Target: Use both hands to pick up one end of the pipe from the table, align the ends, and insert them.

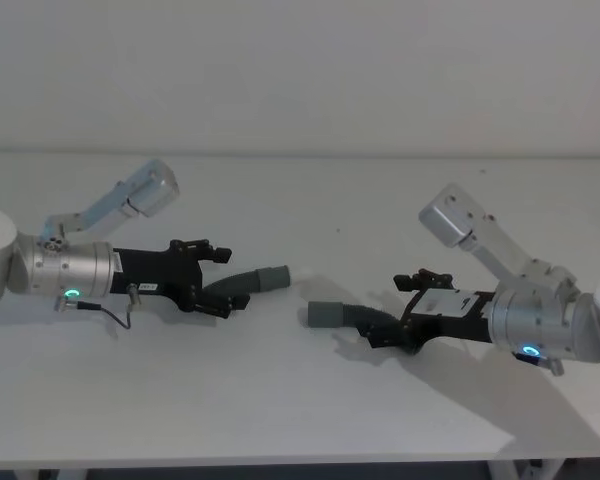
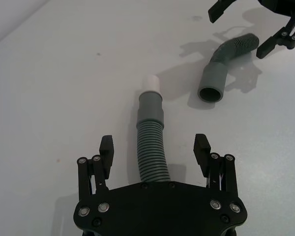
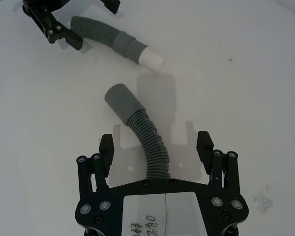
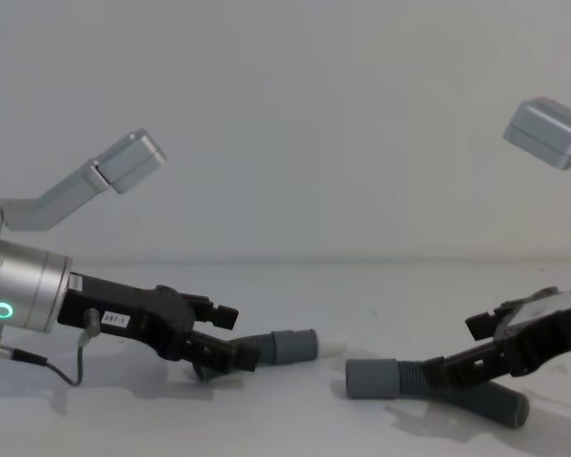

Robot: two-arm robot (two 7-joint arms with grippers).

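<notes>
Nearest the robot, the right end effector (image 3: 155, 142) lies low over the counter (image 1: 300, 400) with its jaws spread wide. They straddle the corrugated body of the longer hose piece (image 3: 142, 125) without touching it and hold nothing. It appears set well behind the open cuff (image 3: 122, 101), probably so that end stays free for mating once the jaws close. This piece rests on the counter, bent gently, dark grey and ribbed. Its smooth, lighter cuff is a plain hollow cylinder pointing towards the robot's left.

Farther back and to the left, the left end effector (image 2: 154, 142) mirrors that pose. It is just as wide open and empty, with the shorter hose piece (image 2: 151, 132) lying between its fingers, clear of both pads. The grip again looks aimed at the ribs, leaving the tipped cuff (image 2: 150, 105) exposed. That cuff is stepped and grey and ends in a small white tip (image 2: 151, 82), likely the part meant to enter the other cuff's mouth.

The two cuffs point roughly at one another, near but apart and offset, so both pieces need lifting and aligning.
</notes>
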